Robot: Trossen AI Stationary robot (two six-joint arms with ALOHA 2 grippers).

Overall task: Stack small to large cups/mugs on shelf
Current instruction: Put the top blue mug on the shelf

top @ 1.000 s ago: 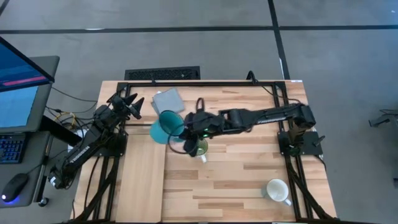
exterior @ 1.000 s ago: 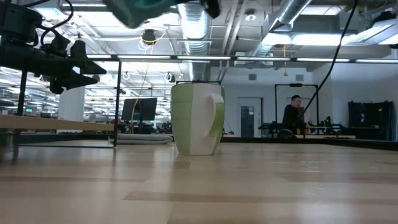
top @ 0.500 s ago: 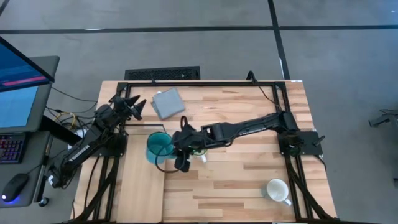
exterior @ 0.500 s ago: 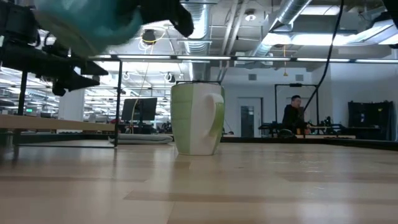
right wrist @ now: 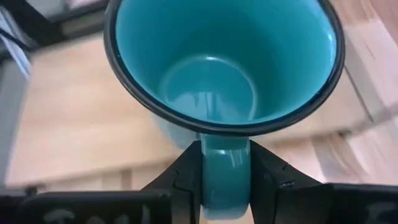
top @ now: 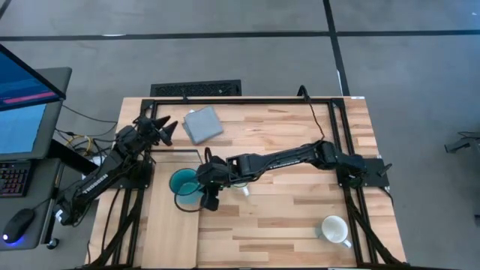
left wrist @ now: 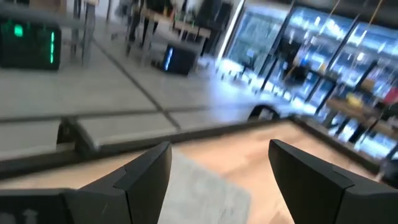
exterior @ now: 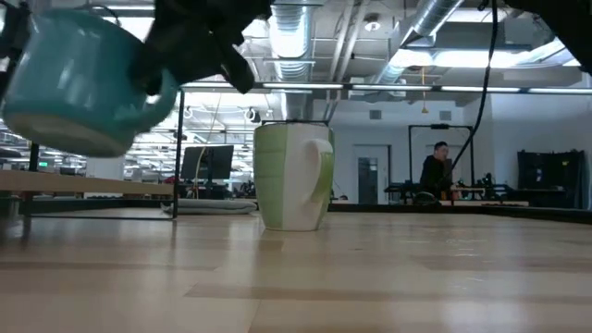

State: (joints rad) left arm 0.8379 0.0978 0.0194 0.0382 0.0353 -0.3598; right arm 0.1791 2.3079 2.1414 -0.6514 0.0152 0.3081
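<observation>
Above shelf (top: 171,225), unlabelled teal mug (top: 183,184)

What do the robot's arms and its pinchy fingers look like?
Both arms are black and thin, built from jointed sections, with black cables running along them. The left gripper ends in two pointed dark fingers, flat and wedge-shaped up close. The right gripper has the same kind of dark, angular fingers.

Robotics lab: exposed ceiling ducts (exterior: 294,37), monitor (top: 26,101), test rigs behind
</observation>
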